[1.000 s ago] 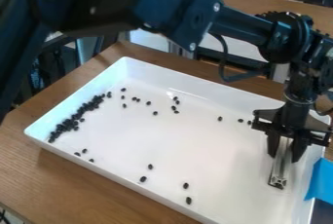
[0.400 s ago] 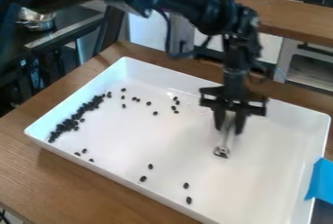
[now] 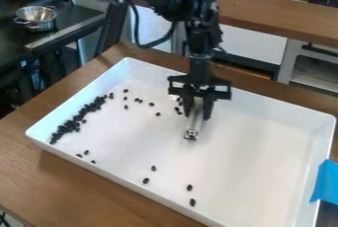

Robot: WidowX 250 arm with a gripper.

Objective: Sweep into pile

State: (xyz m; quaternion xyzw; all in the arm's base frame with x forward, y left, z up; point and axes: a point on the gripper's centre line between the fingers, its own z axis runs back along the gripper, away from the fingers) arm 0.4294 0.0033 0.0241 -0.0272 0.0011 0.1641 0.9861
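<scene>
Beans [image 3: 68, 125] inside tray [image 3: 267, 103] on table [image 3: 92, 189]

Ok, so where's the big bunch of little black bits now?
In the camera view, the bunch of black bits lies in the left part of the tray, strung out beside its left wall, left of the gripper.

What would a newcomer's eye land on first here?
Probably the big white tray on the wooden table, with dark beads banked toward its left side and others scattered. Next, the black gripper over the tray, holding a slim metal tool pointing down.
</scene>
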